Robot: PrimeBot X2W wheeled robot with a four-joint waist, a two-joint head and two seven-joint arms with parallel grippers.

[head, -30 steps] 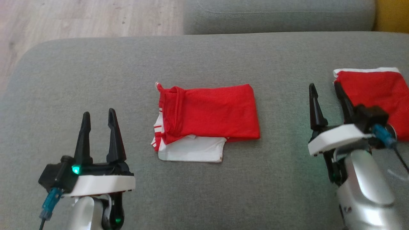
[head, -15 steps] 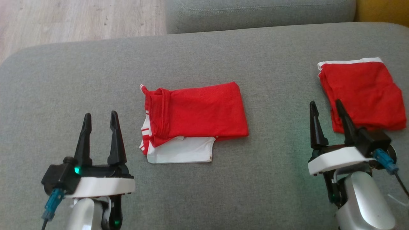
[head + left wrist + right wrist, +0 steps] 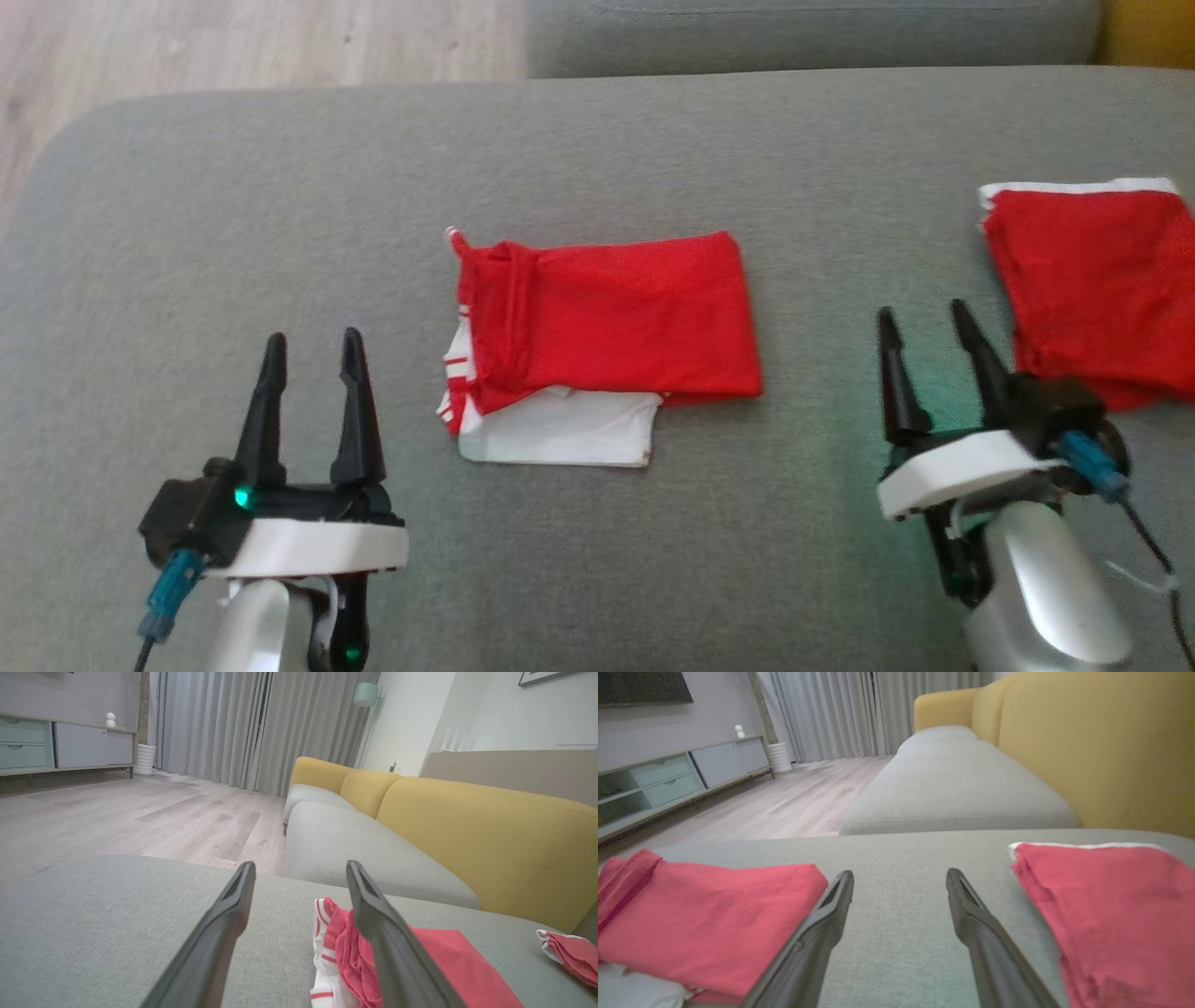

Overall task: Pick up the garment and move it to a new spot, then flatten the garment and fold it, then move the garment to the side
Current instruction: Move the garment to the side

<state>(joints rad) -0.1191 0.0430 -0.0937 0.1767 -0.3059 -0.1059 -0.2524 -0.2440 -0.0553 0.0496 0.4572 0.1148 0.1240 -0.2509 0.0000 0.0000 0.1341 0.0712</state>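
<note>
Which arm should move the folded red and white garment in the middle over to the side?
Right, probably: the open right claw sits between the folded red-and-white garment and the other folded red garment lying on the robot's right.

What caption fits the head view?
Open left hand and right hand flank a folded red-and-white garment on a grey cushion; another red garment lies right.
</note>
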